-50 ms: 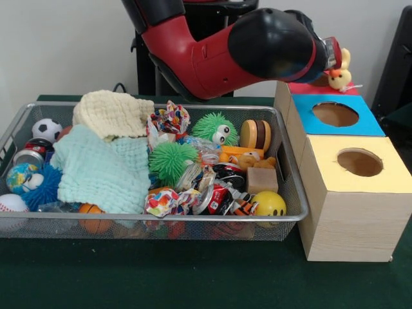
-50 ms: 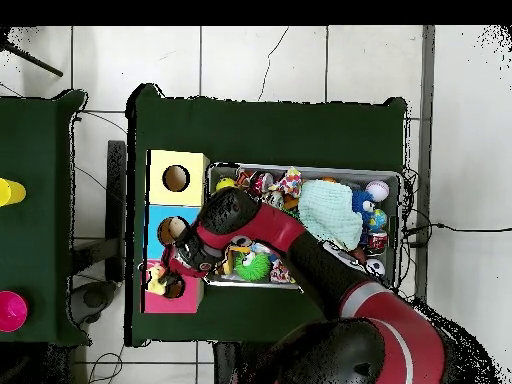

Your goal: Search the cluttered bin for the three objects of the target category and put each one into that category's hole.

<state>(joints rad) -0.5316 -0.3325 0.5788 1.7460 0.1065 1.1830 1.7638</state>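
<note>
Progress looks partial: end effector (image 1: pixel 336 64), apparently closed on a small yellow plush toy (image 1: pixel 340 77), hangs over the pink box's hole (image 2: pixel 174 288); wire-mesh bin (image 1: pixel 293 215) remains full of clutter.

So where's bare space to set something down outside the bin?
Bare green table runs in front of the wire bin and the yellow box. In the overhead view, more lies beyond the bin's far side. The bin is packed; the gripper crowds the pink box.
</note>
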